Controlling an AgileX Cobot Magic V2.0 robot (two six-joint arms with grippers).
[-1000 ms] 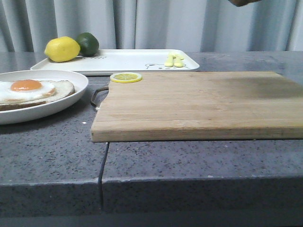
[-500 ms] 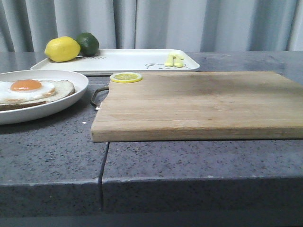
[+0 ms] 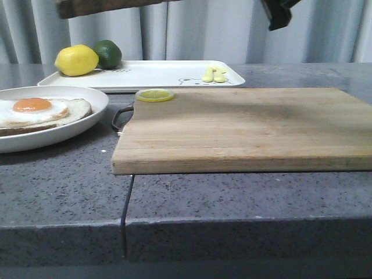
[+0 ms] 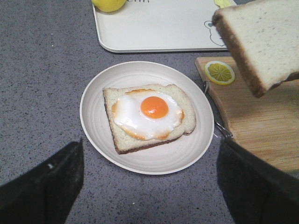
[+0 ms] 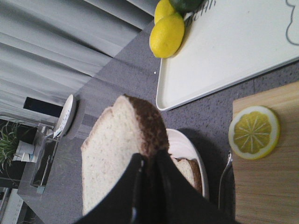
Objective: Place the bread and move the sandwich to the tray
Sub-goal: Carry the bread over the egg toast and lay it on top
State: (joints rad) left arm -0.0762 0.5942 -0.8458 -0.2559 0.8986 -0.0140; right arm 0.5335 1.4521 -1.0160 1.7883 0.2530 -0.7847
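Front view, left to right: one egg-topped sandwich (image 3: 43,110) in its round white plate (image 3: 87,119) at the table's left edge, one flat white tray (image 3: 163,74) toward the far edge. Left gripper (image 4: 149,186) gapes wide, empty. Right gripper (image 5: 148,170) pinches the single pale bread slice (image 5: 117,149) by its crust, aloft; I'd lower it level, squarely over the egg.

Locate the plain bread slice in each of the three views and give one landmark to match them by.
Front view: the bread shows as a dark crust edge high above the tray.
Left wrist view: it hangs over the cutting board.
Right wrist view: it is pinched in the right gripper.
Shared landmark: the lemon slice on the board's corner.
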